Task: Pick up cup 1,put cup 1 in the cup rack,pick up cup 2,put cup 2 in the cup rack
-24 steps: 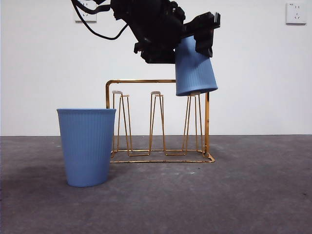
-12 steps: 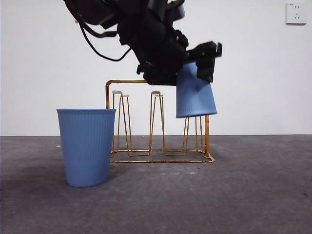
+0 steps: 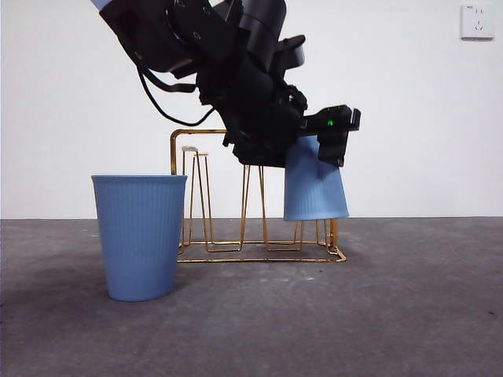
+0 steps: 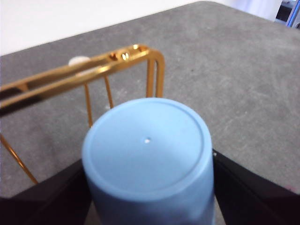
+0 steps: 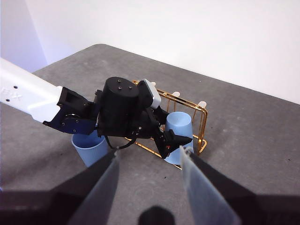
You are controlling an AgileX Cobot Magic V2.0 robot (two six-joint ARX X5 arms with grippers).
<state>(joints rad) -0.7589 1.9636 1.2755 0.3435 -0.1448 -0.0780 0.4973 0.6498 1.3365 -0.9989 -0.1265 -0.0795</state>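
Right of centre in the front view, my left gripper [image 3: 318, 149] is closed on an upside-down blue cup [image 3: 315, 184], jaws pressed to opposite sides of its wall near the closed bottom, which faces up. That cup sits over the right-hand prong of the gold cup rack [image 3: 189, 132], its open rim low near the rack's base; whether the rim touches the base I cannot tell. From my left wrist camera the cup's flat bottom [image 4: 146, 143] fills the middle of the frame, with the rack's top bar in the upper left. A second blue cup [image 3: 140, 236] stands upright at lower left of the front view, just in front of the rack's left end, untouched. My right gripper [image 5: 149, 180] hangs well above the table, jaws apart and empty. In my judgement both cups are light, thin, ribbed plastic: somewhat flexible under squeeze and smooth enough to slip. The standing cup is best taken across its wall near the rim.
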